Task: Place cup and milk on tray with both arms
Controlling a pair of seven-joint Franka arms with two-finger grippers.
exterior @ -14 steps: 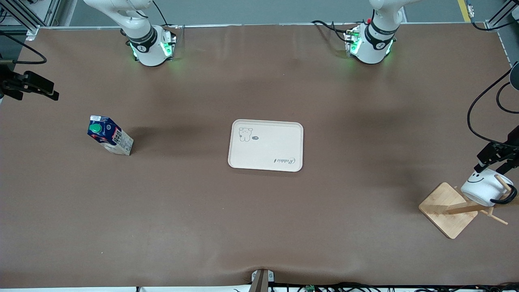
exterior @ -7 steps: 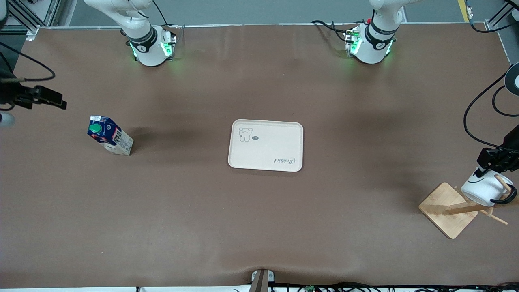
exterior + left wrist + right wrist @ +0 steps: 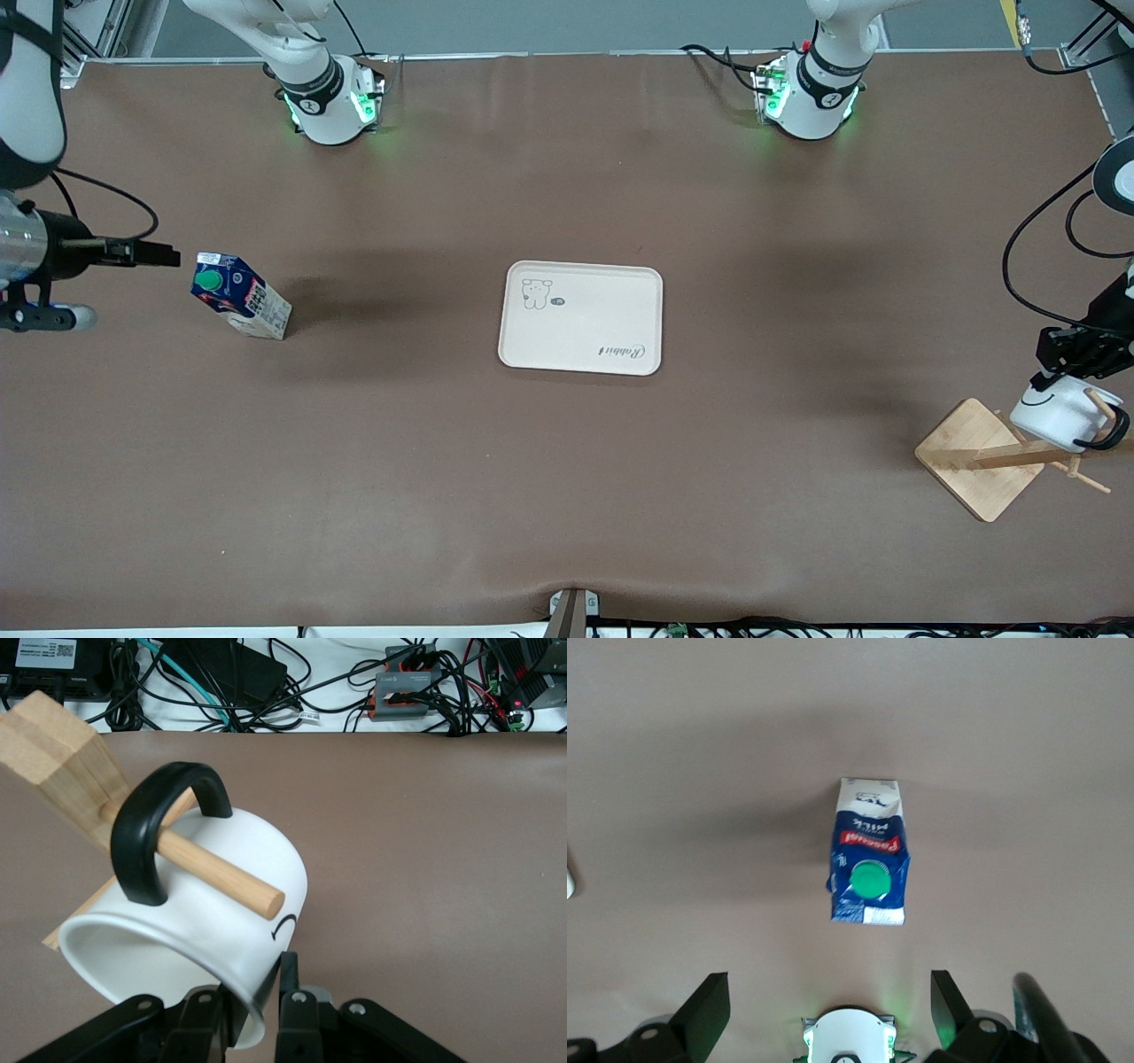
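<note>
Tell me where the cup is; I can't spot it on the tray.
The cup hangs by its handle on the wooden rack at the left arm's end of the table, with the left hand pinching its rim.

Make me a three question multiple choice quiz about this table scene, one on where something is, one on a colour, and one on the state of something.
1. Where is the cup?
A. On the tray
B. Hanging on a peg of the wooden rack
C. Lying beside the milk

2. What colour is the cap on the milk?
A. Green
B. Yellow
C. Black

3. How is the left pincer set?
A. Open wide over the tray
B. Shut on the milk
C. Shut on the cup

Answers:
1 B: the peg of the wooden rack runs through the cup's black handle, at the left arm's end of the table.
2 A: the right wrist view shows a round green cap on the blue top.
3 C: its fingers pinch the cup's rim in the left wrist view. The tray holds nothing, and the right pincer is open beside the milk.
</note>
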